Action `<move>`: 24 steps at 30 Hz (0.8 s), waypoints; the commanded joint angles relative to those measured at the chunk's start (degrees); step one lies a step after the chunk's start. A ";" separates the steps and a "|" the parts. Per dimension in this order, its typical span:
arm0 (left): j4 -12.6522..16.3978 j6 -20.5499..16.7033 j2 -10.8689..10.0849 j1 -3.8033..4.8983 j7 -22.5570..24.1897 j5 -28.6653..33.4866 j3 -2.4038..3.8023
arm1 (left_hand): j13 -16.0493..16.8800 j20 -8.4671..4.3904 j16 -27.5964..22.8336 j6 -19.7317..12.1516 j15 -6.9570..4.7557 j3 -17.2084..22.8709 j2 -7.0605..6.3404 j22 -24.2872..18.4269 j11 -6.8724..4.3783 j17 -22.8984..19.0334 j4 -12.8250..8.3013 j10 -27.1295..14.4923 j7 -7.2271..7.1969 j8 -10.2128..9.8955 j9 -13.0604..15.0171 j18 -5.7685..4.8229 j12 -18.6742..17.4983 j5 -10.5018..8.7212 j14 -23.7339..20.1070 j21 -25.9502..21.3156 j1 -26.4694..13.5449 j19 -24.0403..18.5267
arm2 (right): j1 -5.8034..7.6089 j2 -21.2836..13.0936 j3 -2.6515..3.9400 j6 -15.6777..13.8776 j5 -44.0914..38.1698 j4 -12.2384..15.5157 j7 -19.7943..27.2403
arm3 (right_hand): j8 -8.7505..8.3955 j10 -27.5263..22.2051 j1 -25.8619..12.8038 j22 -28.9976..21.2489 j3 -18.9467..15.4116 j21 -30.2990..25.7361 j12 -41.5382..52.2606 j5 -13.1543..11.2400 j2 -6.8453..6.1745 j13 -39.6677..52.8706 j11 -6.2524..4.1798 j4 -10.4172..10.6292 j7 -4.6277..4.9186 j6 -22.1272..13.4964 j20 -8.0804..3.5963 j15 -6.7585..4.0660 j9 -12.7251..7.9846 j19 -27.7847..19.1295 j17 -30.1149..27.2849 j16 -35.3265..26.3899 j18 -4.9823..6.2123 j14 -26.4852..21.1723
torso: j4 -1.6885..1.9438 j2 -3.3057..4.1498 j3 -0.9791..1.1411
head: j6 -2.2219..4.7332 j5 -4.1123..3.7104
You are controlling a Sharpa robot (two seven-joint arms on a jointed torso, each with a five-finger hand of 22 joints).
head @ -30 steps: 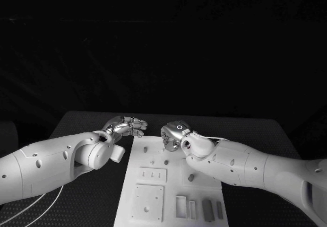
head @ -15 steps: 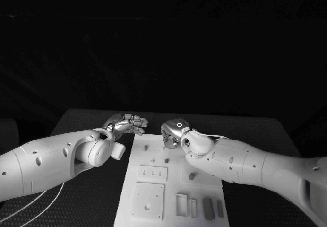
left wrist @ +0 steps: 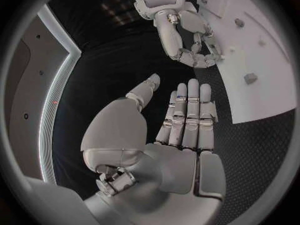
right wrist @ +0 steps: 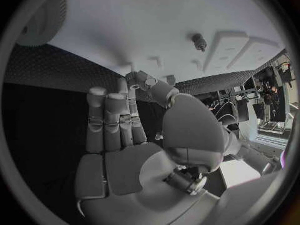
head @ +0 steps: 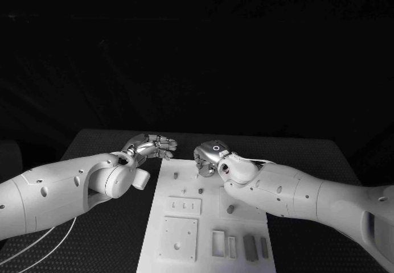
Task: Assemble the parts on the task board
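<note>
The white task board (head: 212, 223) runs lengthwise down the table's middle. Small pegs stand on it, one (head: 230, 209) near its right side, and dark oblong pieces (head: 249, 248) lie at its near end. My left hand (head: 152, 147) hovers off the board's far left corner, with its fingers (left wrist: 187, 115) straight and side by side, its thumb apart, and nothing in it. My right hand (head: 210, 156) hangs over the board's far end. Its fingers (right wrist: 112, 120) are curled closed, most likely with a small part between them. From the left wrist, the right hand (left wrist: 187, 40) curves above the board's edge (left wrist: 269, 50).
Black matting (head: 98, 239) covers the table on both sides of the board. A raised plate with slots (head: 185, 207) and a larger square plate (head: 179, 242) sit on the board's left half. A peg (right wrist: 200, 41) and a small part (left wrist: 250, 78) stand on the board near the hands.
My left hand has stayed still, off the board's far corner. The right hand has barely moved.
</note>
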 commanded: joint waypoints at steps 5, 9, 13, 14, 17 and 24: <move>-0.07 0.72 0.00 0.09 0.24 0.05 0.06 | 0.08 0.11 -0.22 0.12 0.10 0.19 -0.08 1.41 0.18 0.09 -0.12 -0.34 0.22 -0.26 0.09 1.03 -0.33 -0.13 -0.39 0.21 -0.64 -0.44 | -0.29 -0.06 -0.15 2.53 -1.65 0.40 -0.53 | 0.12 0.47 0.41 1.29 0.38 0.44 0.19 0.17 0.01 0.23 -0.01 -0.06 0.08 0.51 -0.70 -1.04 -0.04 0.18 -0.07 0.23 3.38 -0.91 | 0.23 -0.06 0.06 | -0.05 -0.11; -0.06 0.78 0.06 0.09 0.22 0.05 0.06 | 0.08 0.12 -0.22 0.12 0.10 0.21 -0.09 1.41 0.18 0.10 -0.12 -0.33 0.23 -0.28 0.10 1.03 -0.34 -0.13 -0.39 0.24 -0.65 -0.45 | -0.30 0.17 -0.15 2.50 -1.51 0.37 -0.53 | 0.12 0.53 0.38 1.29 0.40 0.50 0.20 0.17 0.00 0.27 -0.02 -0.07 0.06 0.55 -0.68 -1.05 -0.02 0.17 -0.09 0.26 3.38 -0.91 | 0.29 -0.02 0.01 | 0.04 -0.15; -0.11 0.80 0.12 0.09 0.20 0.05 0.06 | 0.08 0.12 -0.23 0.12 0.10 0.21 -0.10 1.40 0.18 0.12 -0.13 -0.34 0.23 -0.29 0.11 1.03 -0.35 -0.14 -0.39 0.26 -0.66 -0.46 | -0.35 0.16 -0.15 2.60 -1.57 0.58 -0.52 | 0.12 0.55 0.35 1.28 0.41 0.55 0.19 0.17 -0.03 0.30 -0.03 -0.08 0.05 0.57 -0.66 -1.06 0.00 0.16 -0.10 0.28 3.38 -0.91 | 0.31 -0.03 0.01 | 0.02 -0.18; -0.12 0.85 0.12 0.09 0.21 0.05 0.07 | 0.08 0.12 -0.23 0.12 0.10 0.22 -0.10 1.40 0.18 0.12 -0.13 -0.34 0.23 -0.29 0.11 1.03 -0.36 -0.14 -0.39 0.26 -0.67 -0.47 | -0.35 0.11 -0.15 2.63 -1.60 0.49 -0.57 | 0.12 0.55 0.35 1.28 0.41 0.56 0.19 0.17 -0.03 0.31 -0.03 -0.08 0.05 0.57 -0.66 -1.06 0.00 0.16 -0.10 0.28 3.38 -0.91 | 0.30 -0.05 0.00 | 0.00 -0.16; -0.08 0.86 0.04 0.09 0.16 0.05 0.07 | 0.08 0.12 -0.24 0.11 0.10 0.22 -0.10 1.40 0.18 0.13 -0.12 -0.34 0.23 -0.30 0.12 1.03 -0.37 -0.14 -0.40 0.28 -0.68 -0.47 | -0.35 0.05 -0.15 2.66 -1.64 0.03 -0.68 | 0.12 0.56 0.34 1.28 0.42 0.58 0.18 0.17 -0.04 0.32 -0.04 -0.08 0.05 0.58 -0.65 -1.06 0.01 0.15 -0.11 0.30 3.38 -0.91 | 0.25 -0.03 0.01 | 0.00 -0.11; -0.15 0.93 0.06 0.09 0.15 0.05 0.07 | 0.09 0.12 -0.26 0.11 0.11 0.24 -0.11 1.40 0.17 0.15 -0.13 -0.34 0.22 -0.32 0.13 1.03 -0.39 -0.15 -0.41 0.30 -0.69 -0.49 | -0.35 -0.12 -0.15 2.56 -2.09 -0.45 -0.92 | 0.11 0.57 0.35 1.27 0.46 0.63 0.16 0.17 -0.08 0.36 -0.04 -0.11 0.04 0.59 -0.63 -1.07 0.03 0.13 -0.12 0.32 3.38 -0.91 | 0.25 -0.02 0.00 | 0.02 -0.16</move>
